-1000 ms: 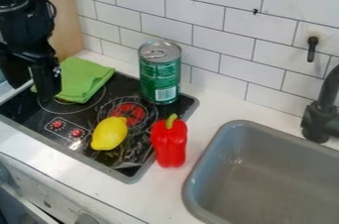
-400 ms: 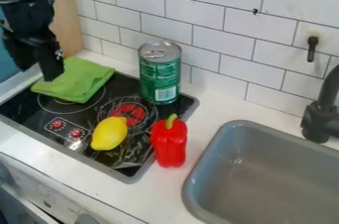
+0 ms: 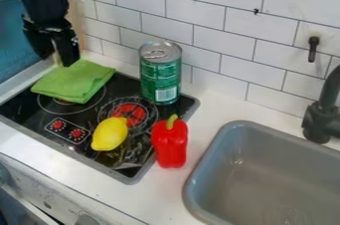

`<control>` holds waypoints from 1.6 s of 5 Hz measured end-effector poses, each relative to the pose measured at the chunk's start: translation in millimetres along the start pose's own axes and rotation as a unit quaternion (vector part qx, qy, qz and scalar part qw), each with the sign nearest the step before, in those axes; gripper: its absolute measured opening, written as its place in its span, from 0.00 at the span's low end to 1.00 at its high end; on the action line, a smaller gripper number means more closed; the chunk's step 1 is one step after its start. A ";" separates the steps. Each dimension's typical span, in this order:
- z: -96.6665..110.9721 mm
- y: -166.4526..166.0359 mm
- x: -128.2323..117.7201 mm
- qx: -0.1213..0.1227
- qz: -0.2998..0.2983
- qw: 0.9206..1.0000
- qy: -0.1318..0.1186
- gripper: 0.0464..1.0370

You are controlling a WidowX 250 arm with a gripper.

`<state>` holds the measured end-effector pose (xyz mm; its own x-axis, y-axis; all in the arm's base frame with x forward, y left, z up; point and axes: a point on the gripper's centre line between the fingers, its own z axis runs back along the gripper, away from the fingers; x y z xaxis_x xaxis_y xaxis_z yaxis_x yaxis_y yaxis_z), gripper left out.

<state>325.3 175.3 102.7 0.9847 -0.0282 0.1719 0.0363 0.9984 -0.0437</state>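
My gripper (image 3: pixel 55 59) hangs at the upper left, over the back left edge of the folded green cloth (image 3: pixel 74 81), its two fingers apart with nothing seen between them. That cloth lies on the back left part of the black stovetop (image 3: pixel 20 104). A green can (image 3: pixel 160 74) with a silver lid stands upright at the stovetop's back right. Nearer the front, a yellow lemon (image 3: pixel 110 134) rests beside the red burner mark. Just right of the lemon, a red bell pepper (image 3: pixel 170 143) stands at the stovetop's right edge, its green stem up.
A grey sink (image 3: pixel 232 169) fills the lower right, with a dark faucet (image 3: pixel 322 114) behind it. White counter (image 3: pixel 162 189) runs between stovetop and sink. The white tiled wall (image 3: pixel 219 30) rises along the back, with a black hook on it.
The gripper has moved up and to the right, away from the stovetop's left side toward the back of the cloth. The cloth, can, lemon and pepper have stayed in place.
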 end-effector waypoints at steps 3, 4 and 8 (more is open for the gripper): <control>-38.0 13.6 19.5 0.034 0.023 0.999 -0.031 0.97; -44.9 11.3 20.7 0.038 0.032 0.998 -0.043 0.97; -67.2 11.3 -5.0 0.061 0.064 0.996 -0.031 0.97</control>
<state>332.2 183.4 35.2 0.9675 0.0982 0.2329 -0.1129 0.9923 0.0507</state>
